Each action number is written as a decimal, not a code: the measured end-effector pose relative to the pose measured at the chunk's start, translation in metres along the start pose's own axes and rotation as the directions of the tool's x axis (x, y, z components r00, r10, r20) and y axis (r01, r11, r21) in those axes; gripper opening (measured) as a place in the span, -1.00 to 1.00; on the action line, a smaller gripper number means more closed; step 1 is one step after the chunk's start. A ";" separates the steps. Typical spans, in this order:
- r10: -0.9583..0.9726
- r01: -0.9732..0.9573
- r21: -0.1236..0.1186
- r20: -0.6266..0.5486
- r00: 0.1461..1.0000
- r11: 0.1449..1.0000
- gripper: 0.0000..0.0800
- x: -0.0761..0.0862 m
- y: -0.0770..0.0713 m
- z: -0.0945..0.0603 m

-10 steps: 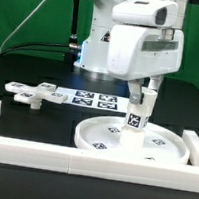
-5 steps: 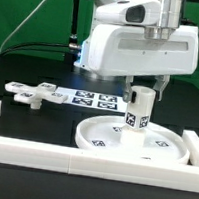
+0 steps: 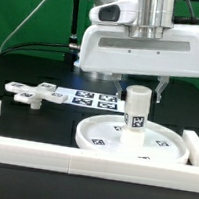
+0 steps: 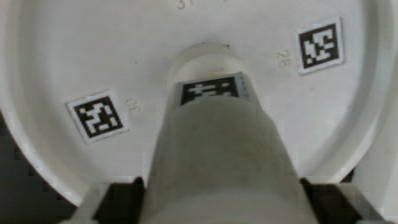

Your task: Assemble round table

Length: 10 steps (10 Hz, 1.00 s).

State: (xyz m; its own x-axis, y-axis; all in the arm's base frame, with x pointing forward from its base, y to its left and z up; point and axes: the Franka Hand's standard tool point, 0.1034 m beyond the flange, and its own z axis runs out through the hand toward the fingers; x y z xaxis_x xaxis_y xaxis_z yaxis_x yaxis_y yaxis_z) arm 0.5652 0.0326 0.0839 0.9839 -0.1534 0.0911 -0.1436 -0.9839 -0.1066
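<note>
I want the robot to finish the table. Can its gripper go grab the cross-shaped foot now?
Probably not yet: the gripper is shut on the post standing on the round disc. The cross-shaped foot lies uncovered on the table, so once it lets go, the way looks free.

**What lies on the black table**

The black table [image 3: 24,124] carries a large white round disc [image 3: 167,151] with a raised rim, near the front rail [image 3: 40,154]. A cross-shaped foot [image 3: 30,93] lies toward the exterior view's left, well apart from the disc. The marker board [image 3: 88,96] lies flat behind the disc, beside the foot. White rails border the surface.
</note>
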 end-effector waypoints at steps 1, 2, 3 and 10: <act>0.119 -0.119 -0.001 -0.002 0.993 0.993 0.02 -0.001 0.001 0.000; 0.193 -0.193 0.000 -0.002 0.981 0.981 0.02 -0.001 0.002 0.000; 0.290 -0.290 0.000 0.000 0.957 0.957 0.02 -0.002 0.000 0.001; 0.698 -0.698 0.025 0.021 0.716 0.715 0.02 -0.003 0.004 0.001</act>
State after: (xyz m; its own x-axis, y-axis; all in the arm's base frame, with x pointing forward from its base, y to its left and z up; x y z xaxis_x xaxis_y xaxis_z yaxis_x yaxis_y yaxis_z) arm 0.5614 0.0296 0.0818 0.6065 -0.7945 -0.0302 -0.7870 -0.5946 -0.1646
